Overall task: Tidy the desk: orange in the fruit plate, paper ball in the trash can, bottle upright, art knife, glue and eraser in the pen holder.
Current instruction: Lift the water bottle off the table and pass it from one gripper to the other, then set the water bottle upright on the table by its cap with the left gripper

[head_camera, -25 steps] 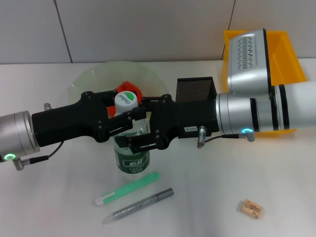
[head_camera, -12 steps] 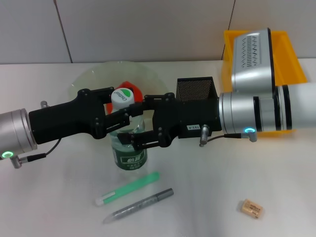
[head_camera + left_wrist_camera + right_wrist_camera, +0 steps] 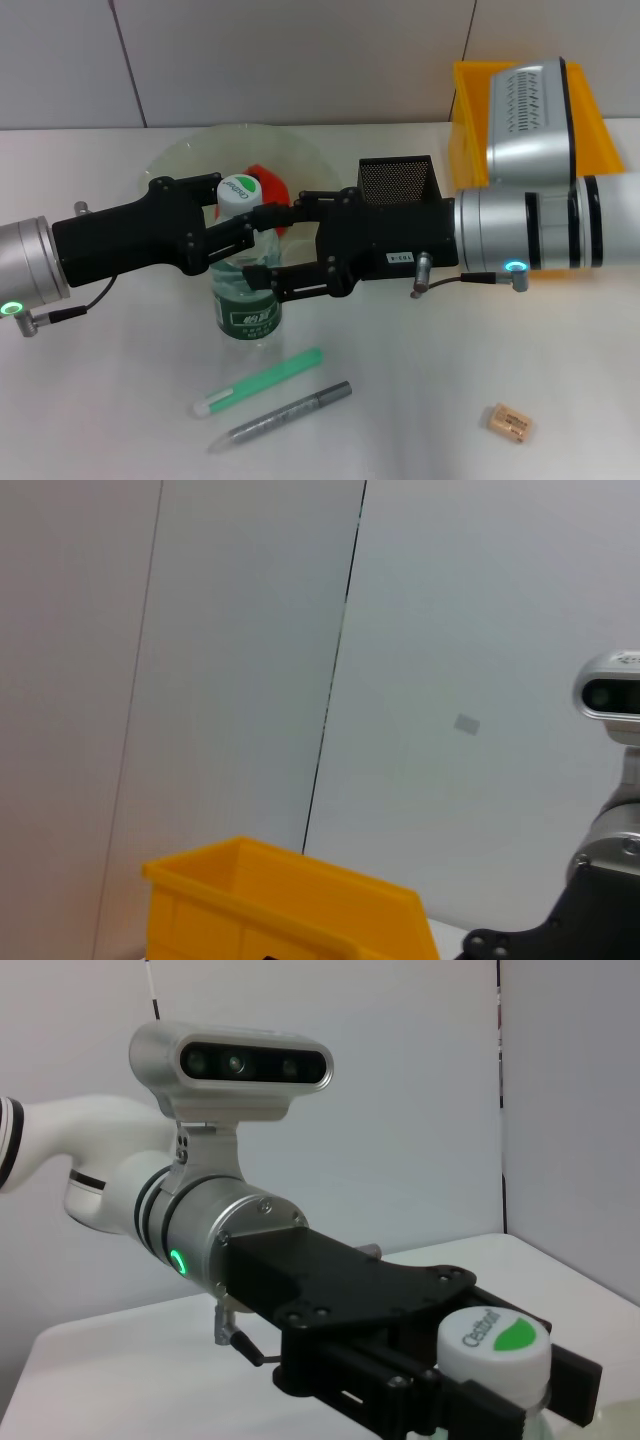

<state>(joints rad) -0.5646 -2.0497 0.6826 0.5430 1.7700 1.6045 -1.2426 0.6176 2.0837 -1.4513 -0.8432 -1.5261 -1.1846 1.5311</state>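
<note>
The bottle (image 3: 246,296) stands upright in front of the fruit plate (image 3: 186,158), its white cap (image 3: 494,1340) showing in the right wrist view. My left gripper (image 3: 232,240) comes in from the left and is shut on the bottle just under the cap. My right gripper (image 3: 264,250) reaches in from the right, open, with one finger on each side of the bottle. The orange (image 3: 270,184) lies in the plate behind the cap. The eraser (image 3: 509,422) lies near the front right of the desk (image 3: 420,380). The paper ball is out of view.
The black mesh pen holder (image 3: 397,180) stands behind my right wrist, with the yellow trash can (image 3: 590,110) at the back right. A green glue stick (image 3: 258,382) and a grey art knife (image 3: 282,415) lie in front of the bottle.
The bottle has shifted left and slightly back together with my left gripper. My right arm has drawn back to the right, and its fingers stand about as far apart as before.
</note>
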